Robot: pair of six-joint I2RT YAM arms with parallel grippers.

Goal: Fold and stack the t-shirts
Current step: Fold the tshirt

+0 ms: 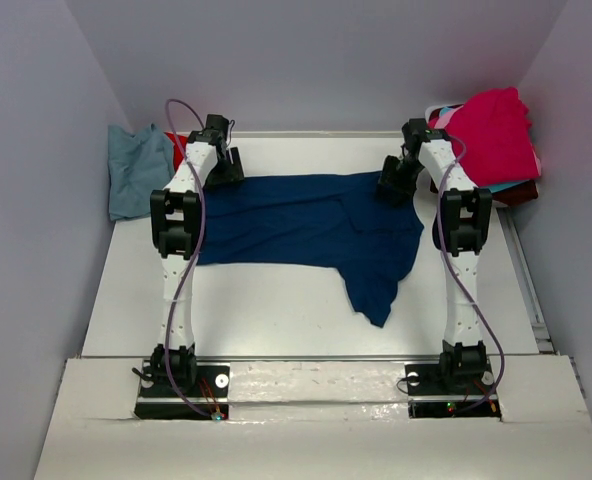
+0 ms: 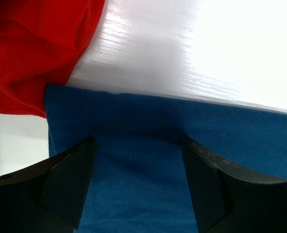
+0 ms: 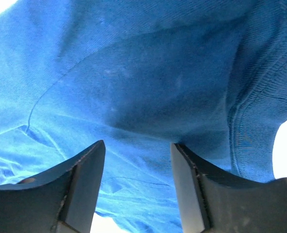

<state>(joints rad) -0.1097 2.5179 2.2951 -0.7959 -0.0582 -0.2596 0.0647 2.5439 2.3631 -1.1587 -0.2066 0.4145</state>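
A navy t-shirt (image 1: 306,225) lies spread across the table, one corner hanging down toward the near right. My left gripper (image 1: 224,165) sits low over its far left edge, jaws wide apart; in the left wrist view the left gripper (image 2: 138,143) has flat navy cloth (image 2: 182,126) between its fingers, nothing pinched. My right gripper (image 1: 396,185) is at the shirt's far right edge. In the right wrist view the right gripper (image 3: 138,145) stands open with navy cloth (image 3: 148,73) and a ribbed hem beneath it.
A dusty blue-grey t-shirt (image 1: 136,170) lies at the far left by the wall. A red t-shirt (image 1: 179,148) shows behind the left gripper, close by it as the red t-shirt (image 2: 32,48). A pile topped by a magenta t-shirt (image 1: 496,135) sits at the far right.
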